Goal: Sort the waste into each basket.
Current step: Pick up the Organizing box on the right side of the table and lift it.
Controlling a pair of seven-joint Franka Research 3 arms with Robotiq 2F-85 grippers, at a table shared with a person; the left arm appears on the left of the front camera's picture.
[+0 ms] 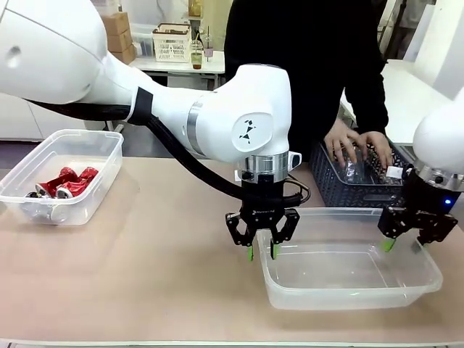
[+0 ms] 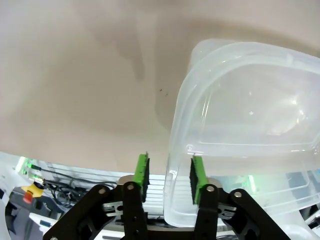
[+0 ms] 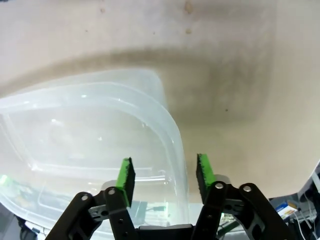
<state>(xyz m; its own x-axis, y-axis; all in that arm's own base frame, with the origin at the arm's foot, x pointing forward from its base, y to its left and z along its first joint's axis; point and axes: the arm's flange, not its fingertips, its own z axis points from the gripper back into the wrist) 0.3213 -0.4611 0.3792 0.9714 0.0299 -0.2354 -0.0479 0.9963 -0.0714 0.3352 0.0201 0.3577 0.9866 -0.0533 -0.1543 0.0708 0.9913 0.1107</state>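
At far left, you have crushed red cans (image 1: 69, 181) lying in the left tub (image 1: 101, 145). Right of centre, your left gripper (image 1: 261, 252) hangs released, pads astride the left rim of the right tub (image 1: 341, 301) without pinching it. Your right gripper (image 1: 404, 246) straddles that tub's right rim, likewise released. Far right, the person's hands (image 1: 359, 143) are in the mesh basket (image 1: 333, 188), on a clear bottle (image 1: 355, 168).

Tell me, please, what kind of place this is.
Probably a robotics lab. The robot's left gripper and right gripper straddle the wall of a clear tub on a table; cardboard boxes are stacked behind; a red stop button lies among cables.
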